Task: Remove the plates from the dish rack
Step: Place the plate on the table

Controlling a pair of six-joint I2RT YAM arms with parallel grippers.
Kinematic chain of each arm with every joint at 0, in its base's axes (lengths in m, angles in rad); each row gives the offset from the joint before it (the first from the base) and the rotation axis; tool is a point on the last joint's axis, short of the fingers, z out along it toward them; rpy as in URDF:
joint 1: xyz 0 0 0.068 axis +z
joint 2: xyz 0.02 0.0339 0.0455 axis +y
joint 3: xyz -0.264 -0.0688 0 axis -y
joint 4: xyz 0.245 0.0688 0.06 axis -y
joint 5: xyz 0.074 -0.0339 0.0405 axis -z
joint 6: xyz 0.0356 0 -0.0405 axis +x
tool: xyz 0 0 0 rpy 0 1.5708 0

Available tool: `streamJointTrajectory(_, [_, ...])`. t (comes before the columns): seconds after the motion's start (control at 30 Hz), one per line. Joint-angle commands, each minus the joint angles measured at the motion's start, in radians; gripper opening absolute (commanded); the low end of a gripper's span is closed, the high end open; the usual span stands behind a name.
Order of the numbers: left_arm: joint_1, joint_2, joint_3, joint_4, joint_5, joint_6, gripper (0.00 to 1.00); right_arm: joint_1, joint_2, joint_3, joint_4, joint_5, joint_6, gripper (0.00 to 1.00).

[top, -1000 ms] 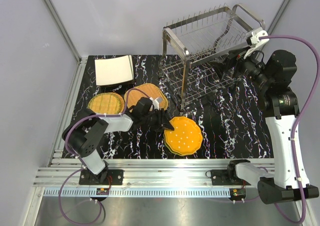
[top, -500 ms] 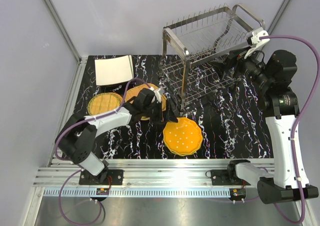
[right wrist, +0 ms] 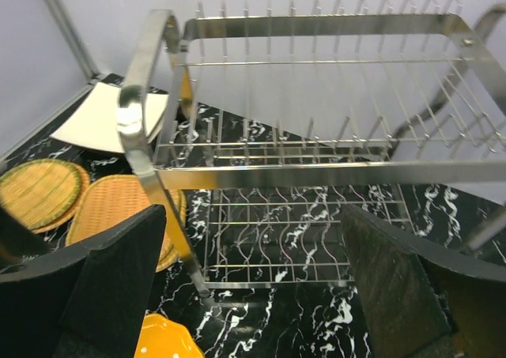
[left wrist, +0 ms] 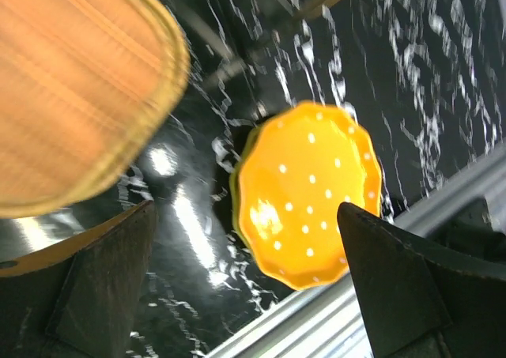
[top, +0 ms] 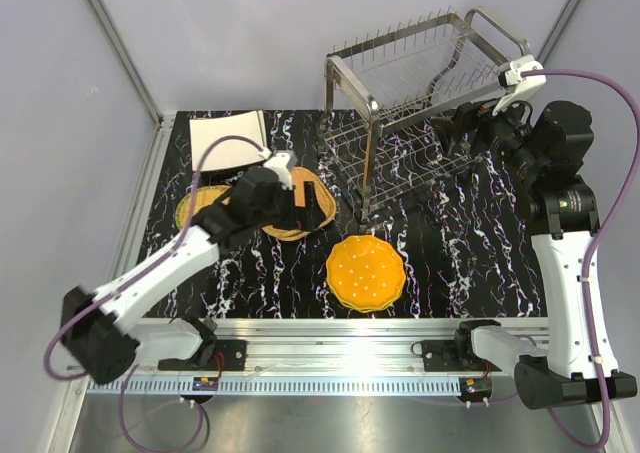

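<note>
A black, white-veined table top carries everything. Pale grey walls close it in on the left, far and right sides, and a ribbed aluminium rail runs along the near edge. The two-tier silver wire dish rack stands far and right of centre. Its tubular frame and upright prongs are the one tall thing on the table.

The plates in view lie flat outside the rack:
- a square cream plate lies at the far left
- a round woven tan plate lies nearer, partly covered by the left arm
- a rounded-square woven orange-tan plate lies just left of the rack's near-left leg
- a scalloped orange dotted plate lies near the centre, resting on a green plate whose rim shows at one side

The left gripper hovers over the rounded-square plate, fingers spread wide with nothing between them. The orange dotted plate lies nearer and to its right, well clear of the fingers. The right gripper, jaws also wide apart and holding nothing, hangs at the rack's right end, about level with the upper tier and facing along the wires. Whether it touches the frame cannot be told.

Bare table lies near and to the right of the rack. A narrow strip separates the dotted plate from the rail.
</note>
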State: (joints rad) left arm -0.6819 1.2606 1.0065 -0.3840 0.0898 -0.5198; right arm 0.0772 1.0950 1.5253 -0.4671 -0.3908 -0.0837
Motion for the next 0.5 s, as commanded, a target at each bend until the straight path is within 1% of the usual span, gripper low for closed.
streamJointTrajectory(0.0, [-0.002,-0.2,0.064,-0.047,-0.232,0.105,0.99,-0.005,-0.03,0.0,-0.007,0.138,0.032,1.0])
streamJointTrajectory(0.03, [-0.001,-0.232,0.061,-0.053,-0.299,0.112,0.99,-0.008,-0.035,-0.004,-0.01,0.168,0.047,1.0])
streamJointTrajectory(0.07, [-0.001,-0.265,0.06,-0.062,-0.336,0.115,0.99,-0.01,-0.04,-0.007,-0.018,0.187,0.056,1.0])
streamJointTrajectory(0.1, [0.001,-0.321,0.057,-0.078,-0.402,0.113,0.99,-0.008,-0.046,-0.016,-0.021,0.208,0.065,1.0])
streamJointTrajectory(0.2, [0.018,-0.415,0.04,-0.11,-0.484,0.115,0.99,-0.01,-0.069,-0.043,-0.018,0.315,0.114,1.0])
streamJointTrajectory(0.23, [0.024,-0.432,0.034,-0.122,-0.493,0.115,0.99,-0.011,-0.084,-0.054,-0.018,0.372,0.12,1.0])
streamJointTrajectory(0.27, [0.044,-0.457,0.032,-0.147,-0.498,0.112,0.99,-0.01,-0.092,-0.065,-0.007,0.385,0.124,1.0])
streamJointTrajectory(0.33, [0.068,-0.475,0.027,-0.171,-0.493,0.093,0.99,-0.011,-0.109,-0.096,-0.004,0.49,0.128,1.0])
streamJointTrajectory(0.47, [0.139,-0.518,0.009,-0.21,-0.469,0.058,0.99,-0.01,-0.121,-0.125,-0.068,0.602,0.148,1.0])
